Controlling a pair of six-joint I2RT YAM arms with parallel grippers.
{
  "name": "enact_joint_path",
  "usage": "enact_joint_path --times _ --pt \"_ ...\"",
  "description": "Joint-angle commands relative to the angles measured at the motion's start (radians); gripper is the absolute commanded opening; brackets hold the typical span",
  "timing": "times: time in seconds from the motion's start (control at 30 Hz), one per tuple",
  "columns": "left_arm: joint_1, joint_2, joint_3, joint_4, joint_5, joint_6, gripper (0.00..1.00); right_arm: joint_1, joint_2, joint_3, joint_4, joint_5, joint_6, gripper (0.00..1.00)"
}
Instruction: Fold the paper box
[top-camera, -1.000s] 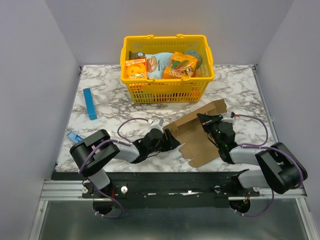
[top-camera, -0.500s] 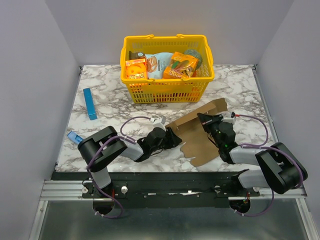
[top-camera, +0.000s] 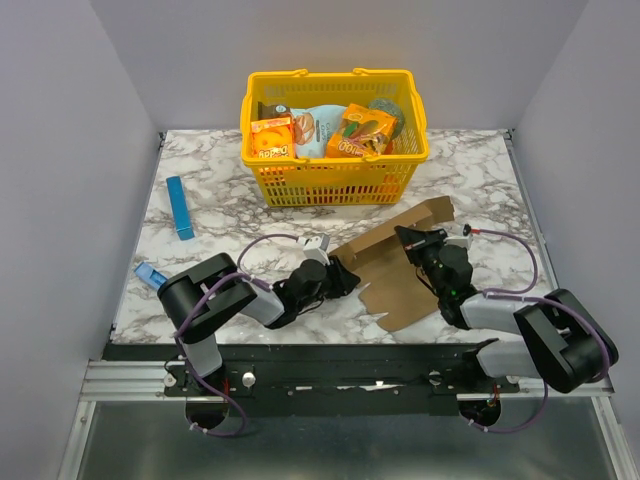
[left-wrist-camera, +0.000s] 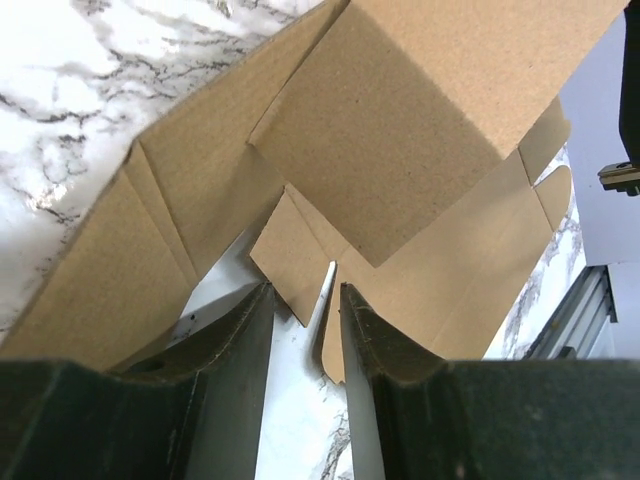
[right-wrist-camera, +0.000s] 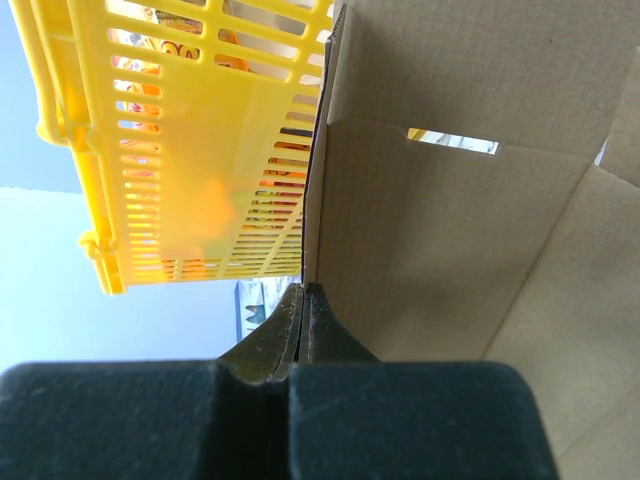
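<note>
Top external | paper box (top-camera: 398, 275) lies on the tabletop (top-camera: 220, 215) between both arms, far panel lifted | right end effector (top-camera: 410, 240) pinched tight on that raised edge | left end effector (top-camera: 345, 280) part-open, holding nothing yet — box's left flap corner sits right ahead, nearer this arm

A yellow basket (top-camera: 335, 178) stands at the far middle of the marble table (top-camera: 230, 205). Inside it, the left orange snack box (top-camera: 271, 138) and the right orange snack box (top-camera: 360, 130) flank a pale packet (top-camera: 318, 128). A slim blue box (top-camera: 180, 207) lies flat towards the left edge, well apart from the basket. A small blue object (top-camera: 150, 273) sits nearer, at that same edge.
</note>
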Motion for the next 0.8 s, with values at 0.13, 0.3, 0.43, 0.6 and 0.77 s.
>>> enact_joint_path --times 0.13,0.3,0.43,0.6,0.77 --pt "-0.006 0.009 -0.025 0.169 -0.024 0.120 0.38 0.007 -0.025 -0.023 -0.053 0.023 -0.037 0.01" --pt "0.000 0.040 0.000 0.195 0.021 0.204 0.38 0.007 -0.048 -0.031 -0.080 0.037 -0.050 0.01" --pt "0.015 0.080 0.027 0.209 0.093 0.247 0.38 0.007 -0.070 -0.032 -0.111 0.052 -0.061 0.01" --pt "0.044 0.120 0.059 0.223 0.171 0.287 0.37 0.007 -0.068 -0.029 -0.135 0.057 -0.072 0.01" --pt "0.064 0.126 0.064 0.269 0.225 0.335 0.36 0.007 -0.048 -0.029 -0.155 0.041 -0.072 0.01"
